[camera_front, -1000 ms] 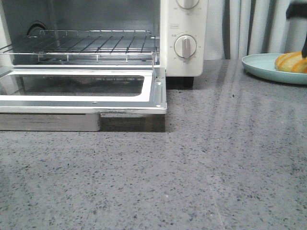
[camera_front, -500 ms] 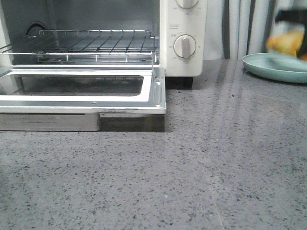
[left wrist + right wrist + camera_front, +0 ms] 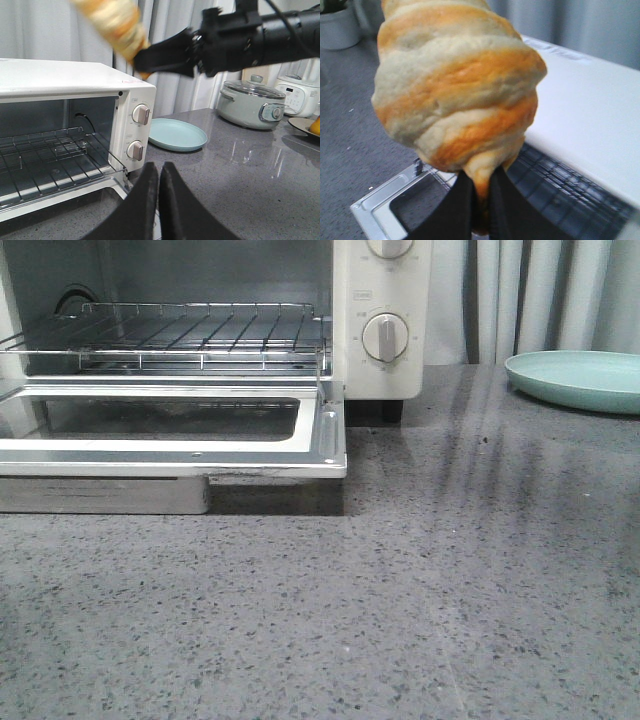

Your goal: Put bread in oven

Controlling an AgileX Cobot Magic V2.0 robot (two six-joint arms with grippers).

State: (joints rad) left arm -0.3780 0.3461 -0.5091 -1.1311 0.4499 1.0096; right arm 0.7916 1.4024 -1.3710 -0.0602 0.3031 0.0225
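The bread (image 3: 457, 95), a golden-orange roll with cream stripes, is pinched by its tapered end in my right gripper (image 3: 480, 192). In the left wrist view the bread (image 3: 117, 22) hangs high above the oven's top, held by the right gripper (image 3: 145, 62). The cream-white oven (image 3: 385, 315) stands at the left with its door (image 3: 170, 430) folded down flat and its wire rack (image 3: 170, 335) bare. It also shows in the left wrist view (image 3: 75, 85). My left gripper (image 3: 159, 172) is shut and empty, low in front of the oven. Neither gripper shows in the front view.
A pale teal plate (image 3: 575, 380) sits bare at the back right, also in the left wrist view (image 3: 177, 135). A grey-green cooker pot (image 3: 252, 102) and a white appliance (image 3: 300, 92) stand further off. Grey curtains (image 3: 530, 295) hang behind the speckled countertop.
My right gripper lifted the bread off the teal plate and carried it up out of the front view. The plate is now bare.
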